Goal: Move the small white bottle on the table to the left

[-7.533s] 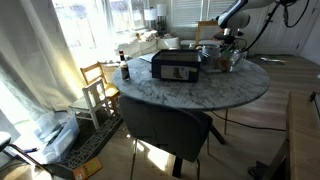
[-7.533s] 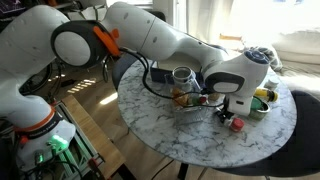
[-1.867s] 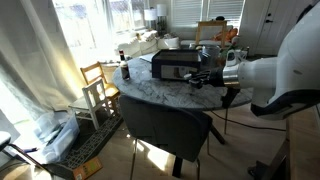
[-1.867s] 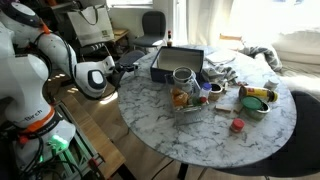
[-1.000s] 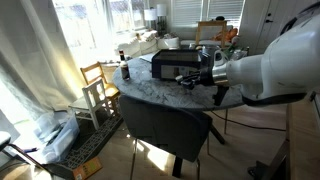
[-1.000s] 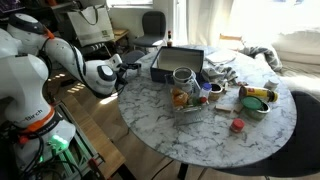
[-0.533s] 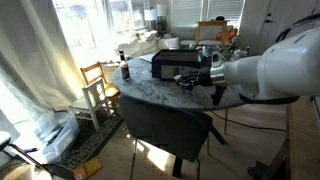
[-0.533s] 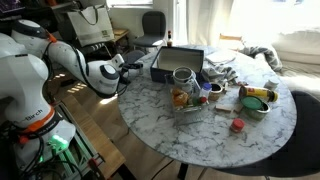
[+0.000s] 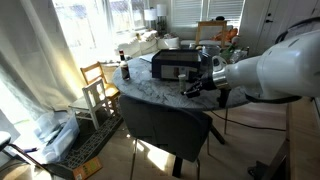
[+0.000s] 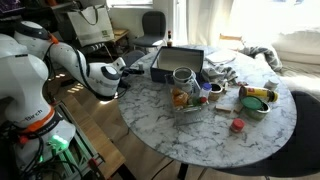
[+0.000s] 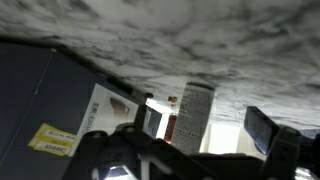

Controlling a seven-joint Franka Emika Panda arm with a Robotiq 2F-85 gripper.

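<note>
The wrist view is upside down. In it the small white bottle point(image 11: 196, 117) stands on the marble table point(image 11: 225, 40), between my two dark fingers point(image 11: 262, 130). My gripper point(image 11: 200, 128) is open, with a gap on each side of the bottle. In both exterior views the gripper point(image 9: 192, 90) point(image 10: 124, 66) hangs low over the table point(image 9: 160, 96) point(image 10: 200, 140), near its edge and beside the black box point(image 9: 172, 68) point(image 10: 178, 62). In one of them the bottle shows beside the hand.
A dark brown bottle point(image 9: 125, 70) stands near the table edge, a wooden chair point(image 9: 98, 85) beyond it, and a dark chair point(image 9: 165, 125) in front. A glass jar point(image 10: 182, 80), a bowl point(image 10: 255, 98) and a small red thing point(image 10: 236, 126) stand further along the table. The box's side point(image 11: 40, 105) is close by.
The jaws were shut on the bottle a second ago and now stand apart from it. The hand has moved across the table since the oldest exterior views.
</note>
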